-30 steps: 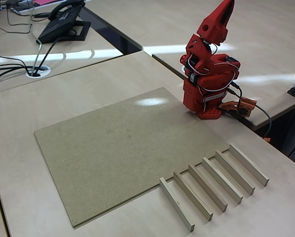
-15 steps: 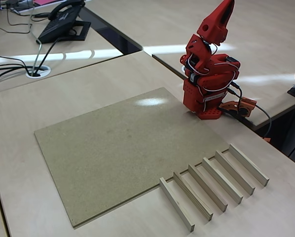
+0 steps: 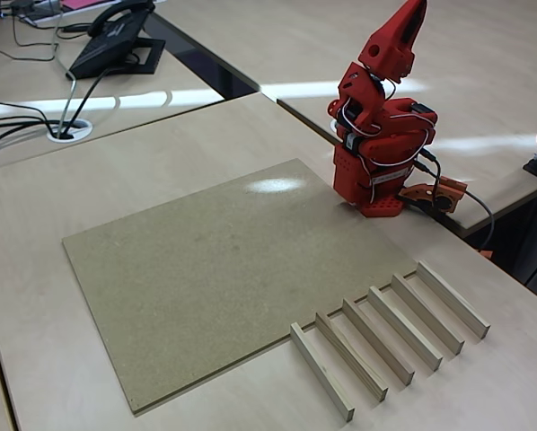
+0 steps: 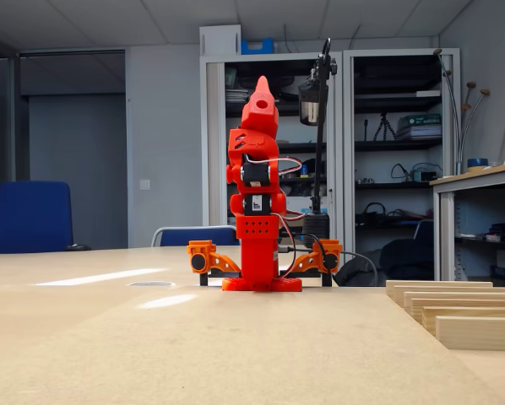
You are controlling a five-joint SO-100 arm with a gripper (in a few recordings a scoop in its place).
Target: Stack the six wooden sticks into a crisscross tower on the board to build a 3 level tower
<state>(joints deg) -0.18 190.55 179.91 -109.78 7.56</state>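
The red arm is folded upright, its claw [image 3: 410, 20] pointing up, fingers together (nothing held). The six wooden sticks [image 3: 390, 334] lie parallel on the worktop [image 3: 89, 180] just beside the bare board [image 3: 215, 269].

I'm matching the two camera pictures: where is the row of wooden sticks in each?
Fixed view from above: the six wooden sticks lie lower right, just off the board.
Low fixed view: the sticks' ends stack up at the right edge.
Shared landmark: the red arm.
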